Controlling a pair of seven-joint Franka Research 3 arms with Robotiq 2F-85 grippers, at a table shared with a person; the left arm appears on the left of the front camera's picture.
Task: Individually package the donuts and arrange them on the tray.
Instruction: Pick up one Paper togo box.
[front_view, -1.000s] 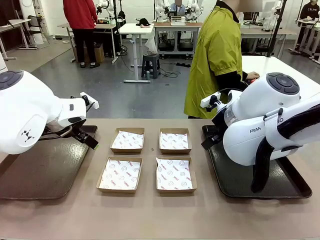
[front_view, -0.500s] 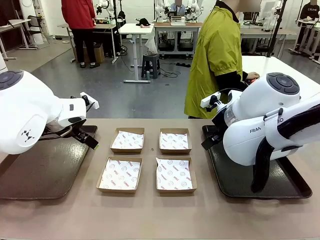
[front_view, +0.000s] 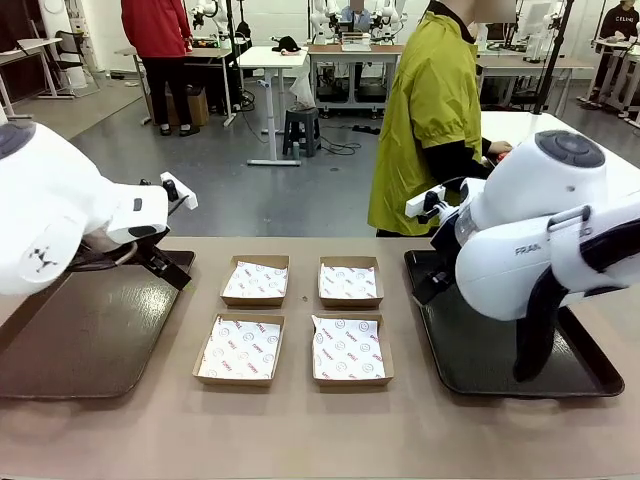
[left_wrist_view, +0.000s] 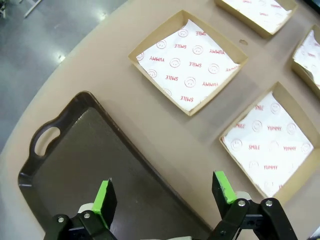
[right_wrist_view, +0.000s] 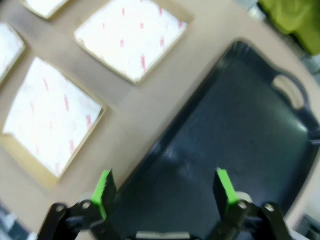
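Hovering with left gripper (left_wrist_view: 164, 186) spread wide over one dark tray (left_wrist_view: 75, 160), boxes (left_wrist_view: 190, 62) at its one o'clock; right gripper (right_wrist_view: 164, 182) likewise wide.

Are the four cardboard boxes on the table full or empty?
Empty: each of the four boxes holds only its printed white paper.

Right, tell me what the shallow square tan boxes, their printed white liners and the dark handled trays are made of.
The shallow square tan boxes look like cardboard: matte brown, with thin folded walls. The printed white liners look like thin paper: slightly creased, with red print. The dark handled trays are probably moulded plastic with a semi-gloss finish: light reflects off the surface, and the handle is a cut-out slot.
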